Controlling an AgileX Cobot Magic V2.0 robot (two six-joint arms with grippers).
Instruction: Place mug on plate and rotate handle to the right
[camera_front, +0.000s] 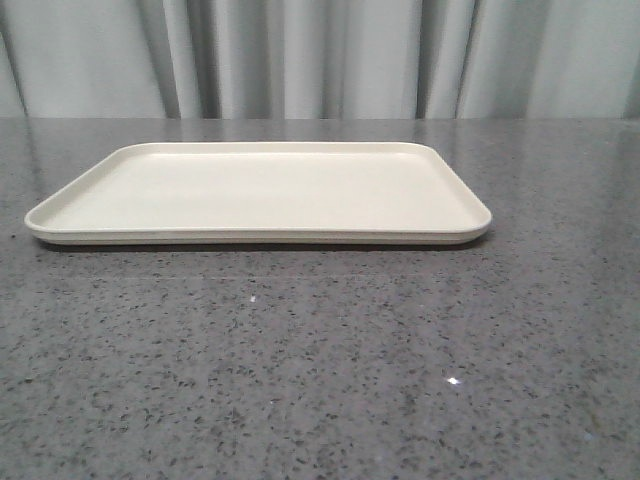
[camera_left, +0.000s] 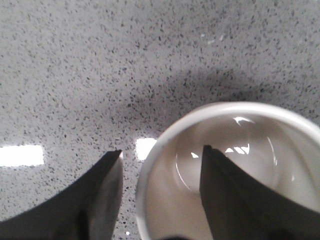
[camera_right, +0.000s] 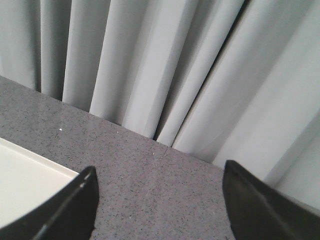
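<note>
**A:** Start closest in. Your left gripper (camera_left: 161, 165) straddles the wall of the mug (camera_left: 235, 175): one finger inside the bowl, the other outside against the rim. The pictures don't settle whether the jaws are pinching the wall or only bracketing it, so I cannot tell if you have a grip.

**B:** So what's the risk to you there?

**A:** A rim pinch is a thin hold. If you lift before the jaws are properly closed, the mug could tip or swing on that one wall and slip out onto the speckled countertop (camera_left: 100, 65). You also can't see the handle in the left wrist view, so you'd be guessing which way it points when the time comes to turn it to the right.

**B:** And further out?

**A:** In the front view the plate (camera_front: 260, 190) sits bare in the middle of the table, and the mug isn't visible there at all, so it's out of that camera's frame. You'd be carrying it in half blind; come in low and the base could catch the plate's raised rim.

**B:** The other arm?

**A:** Your right gripper (camera_right: 159, 200) is spread wide, holding nothing, beside a corner of the plate, the curtain (camera_right: 165, 65) behind. It looks out of the way.
</note>
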